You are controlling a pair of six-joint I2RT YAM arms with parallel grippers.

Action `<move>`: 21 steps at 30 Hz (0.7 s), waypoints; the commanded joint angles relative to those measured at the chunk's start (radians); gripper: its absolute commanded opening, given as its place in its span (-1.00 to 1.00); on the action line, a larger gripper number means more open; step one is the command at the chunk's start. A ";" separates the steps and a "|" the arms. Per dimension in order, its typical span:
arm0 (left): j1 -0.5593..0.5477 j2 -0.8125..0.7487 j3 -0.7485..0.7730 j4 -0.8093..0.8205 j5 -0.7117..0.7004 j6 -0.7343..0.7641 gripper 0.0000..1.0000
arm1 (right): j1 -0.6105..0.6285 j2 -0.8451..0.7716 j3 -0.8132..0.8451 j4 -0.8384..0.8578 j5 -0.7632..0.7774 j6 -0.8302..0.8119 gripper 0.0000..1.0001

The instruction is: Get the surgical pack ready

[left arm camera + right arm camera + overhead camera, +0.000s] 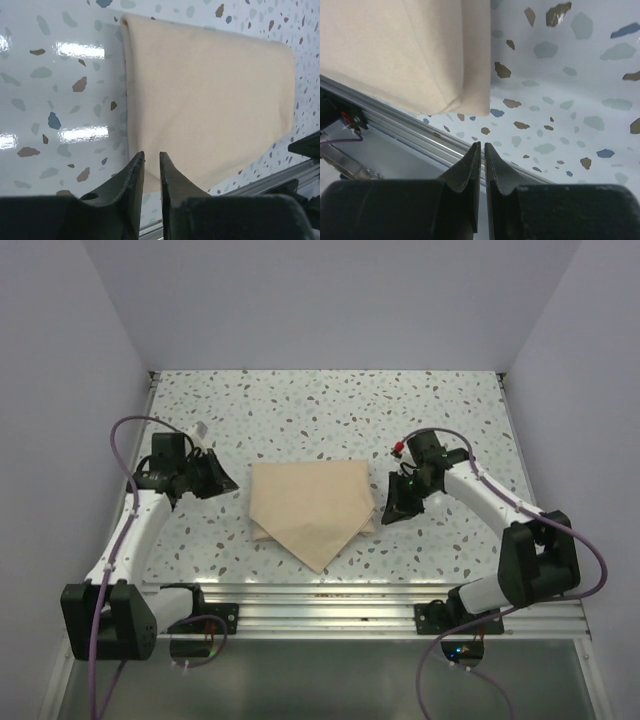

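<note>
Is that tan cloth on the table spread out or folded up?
Folded. The tan cloth lies as a compact bundle with a pointed flap; both wrist views show thick, rounded edges.

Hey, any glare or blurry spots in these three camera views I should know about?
Left wrist: four white glare patches on the glossy speckled table, left of the folded tan cloth bundle. Right wrist: no glare, but the table's speckles look soft-edged. Top external: even light, no glare, reasonably sharp.
</note>
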 commanded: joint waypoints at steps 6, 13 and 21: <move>-0.133 -0.073 -0.014 0.047 -0.044 0.116 -0.29 | 0.000 0.063 -0.207 0.154 -0.170 0.229 -0.83; -0.167 -0.085 0.009 0.052 -0.071 0.165 -0.21 | 0.002 0.107 -0.307 0.467 -0.251 0.511 -0.89; -0.174 -0.036 0.113 0.042 -0.022 0.150 -0.17 | -0.001 0.257 -0.192 0.586 -0.251 0.610 -0.85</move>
